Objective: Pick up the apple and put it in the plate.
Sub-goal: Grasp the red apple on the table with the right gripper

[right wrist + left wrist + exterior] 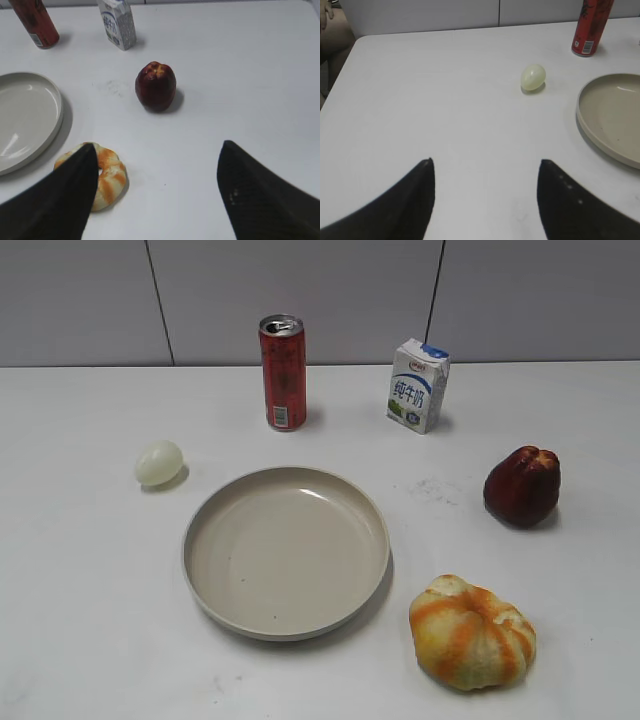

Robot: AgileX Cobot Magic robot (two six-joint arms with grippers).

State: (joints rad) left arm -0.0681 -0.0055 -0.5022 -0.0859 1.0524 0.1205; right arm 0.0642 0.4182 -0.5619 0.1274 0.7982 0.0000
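Note:
The dark red apple [522, 486] stands upright on the white table at the right; it also shows in the right wrist view [155, 85], ahead of my gripper. The beige plate [204, 518] lies empty in the middle, and its rim shows in the left wrist view [585, 120] and the right wrist view [56, 117]. My right gripper [157, 147] is open and empty, well short of the apple. My left gripper [486, 162] is open and empty over bare table left of the plate. Neither gripper shows in the exterior view.
An orange-and-yellow ribbed bread roll lies at the front right, next to my right gripper's left finger [107, 177]. A pale egg-shaped thing [159, 462] lies left of the plate. A red can [283, 372] and a milk carton [417, 385] stand at the back.

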